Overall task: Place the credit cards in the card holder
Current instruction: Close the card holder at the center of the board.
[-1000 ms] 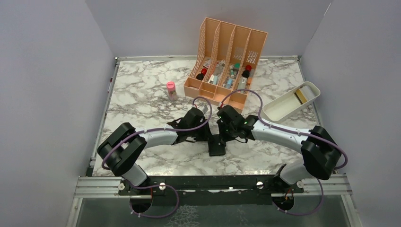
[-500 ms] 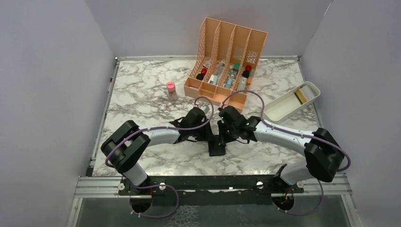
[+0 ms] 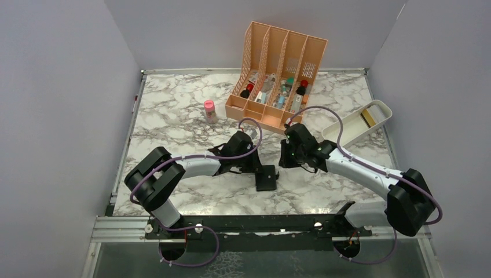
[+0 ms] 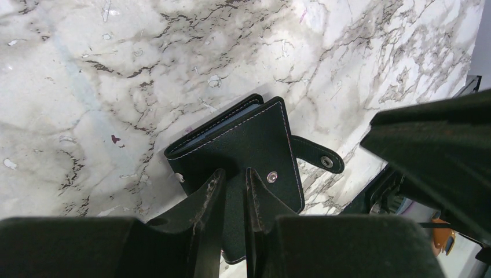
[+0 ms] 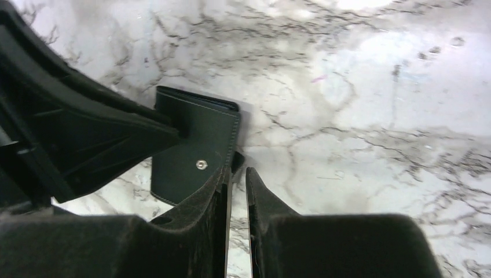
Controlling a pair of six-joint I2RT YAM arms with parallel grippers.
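Observation:
The card holder (image 3: 267,178) is a black wallet lying folded shut on the marble, snap strap loose; it also shows in the left wrist view (image 4: 249,145) and the right wrist view (image 5: 191,150). My left gripper (image 3: 258,168) (image 4: 234,172) is shut, its tips over the wallet's cover and seemingly touching it. My right gripper (image 3: 284,160) (image 5: 237,169) is slightly open and empty, just right of the wallet and clear of it. A gold credit card (image 3: 368,117) lies in the white tray. No other card shows.
The white oblong tray (image 3: 354,141) stands at the right. An orange slotted file organiser (image 3: 278,69) with small items stands at the back. A small pink bottle (image 3: 209,110) stands left of it. Grey walls enclose the table.
My right gripper has drawn back from the wallet, up and to the right. The left gripper and the wallet have stayed in place.

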